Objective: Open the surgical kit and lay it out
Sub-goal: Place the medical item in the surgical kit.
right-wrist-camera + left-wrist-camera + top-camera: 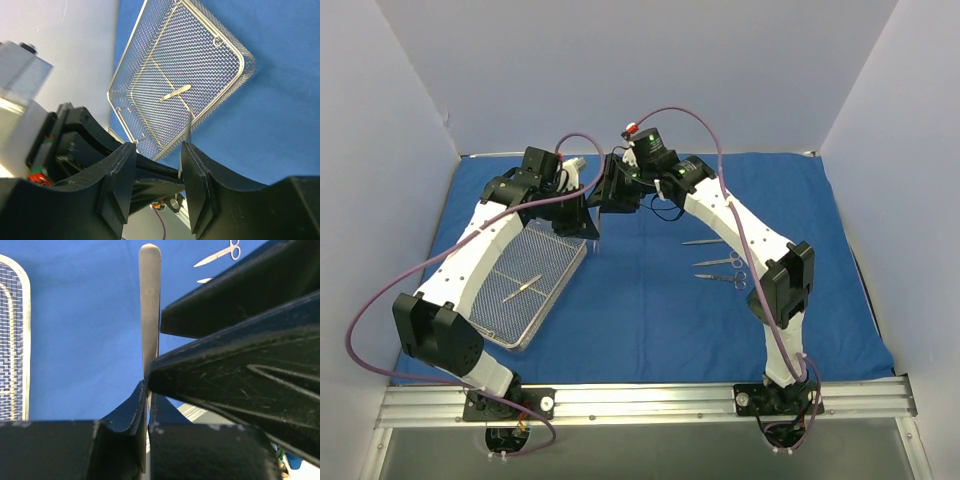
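Note:
The royal-blue cloth (650, 310) lies spread flat on the table. The wire-mesh tray (568, 262) sits on its left part with one steel instrument (522, 289) inside. My left gripper (588, 222) is above the tray's far right corner. In the left wrist view it (147, 390) is shut on a flat steel instrument (150, 310) that sticks out past the fingertips. My right gripper (610, 200) meets it from the right. In the right wrist view it (157, 175) is open, and the held instrument's thin edge (188, 125) stands by its right finger (197, 185).
Three thin instruments lie on the cloth at centre right: a straight one (705, 242) and two scissors (720, 262) (722, 279). One pair of scissors shows in the left wrist view (220, 254). White walls enclose the table on three sides. A metal rail (650, 400) runs along the near edge.

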`<state>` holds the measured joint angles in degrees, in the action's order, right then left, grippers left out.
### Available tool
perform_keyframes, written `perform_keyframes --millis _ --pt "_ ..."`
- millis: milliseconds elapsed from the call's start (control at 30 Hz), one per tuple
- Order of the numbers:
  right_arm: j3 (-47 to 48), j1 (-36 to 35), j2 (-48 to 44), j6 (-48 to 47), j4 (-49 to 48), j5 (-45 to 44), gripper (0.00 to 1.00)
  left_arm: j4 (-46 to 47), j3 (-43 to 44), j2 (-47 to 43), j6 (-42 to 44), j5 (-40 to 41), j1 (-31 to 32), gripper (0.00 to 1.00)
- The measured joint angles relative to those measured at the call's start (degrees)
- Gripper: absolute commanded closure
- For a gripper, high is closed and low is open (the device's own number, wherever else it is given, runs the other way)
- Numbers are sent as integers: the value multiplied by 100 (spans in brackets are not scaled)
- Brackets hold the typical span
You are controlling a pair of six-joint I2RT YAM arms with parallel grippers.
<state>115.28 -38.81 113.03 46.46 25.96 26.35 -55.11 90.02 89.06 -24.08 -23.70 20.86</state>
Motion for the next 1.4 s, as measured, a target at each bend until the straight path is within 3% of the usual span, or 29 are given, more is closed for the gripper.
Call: perform_keyframes --millis 733,833,867,900,933,967,1100,1133,1400 --pt "26 13 20 -321 557 -295 68 24 149 177 -31 -37 122 98" --pt "39 13 59 -319 555 -267 80 26 208 179 -24 -57 131 98" --pt "44 13 79 -315 553 -247 96 26 221 179 -17 -61 133 98" --pt "48 13 101 -321 546 -225 100 26 229 179 -11 -66 144 97" --pt "52 15 116 -310 542 -192 100 9 229 179 -7 -52 149 69" --pt "52 35 120 -291 553 -186 100 2 229 188 26 -50 149 56" --pt "-120 175 76 -133 555 -229 100 26 236 192 105 7 155 23" --pt "-302 264 15 -26 557 -269 100 22 240 192 129 105 155 3" --pt "-2761 1711 -1204 1482 1213 -1038 100 -107 448 155 442 1261 153 6"
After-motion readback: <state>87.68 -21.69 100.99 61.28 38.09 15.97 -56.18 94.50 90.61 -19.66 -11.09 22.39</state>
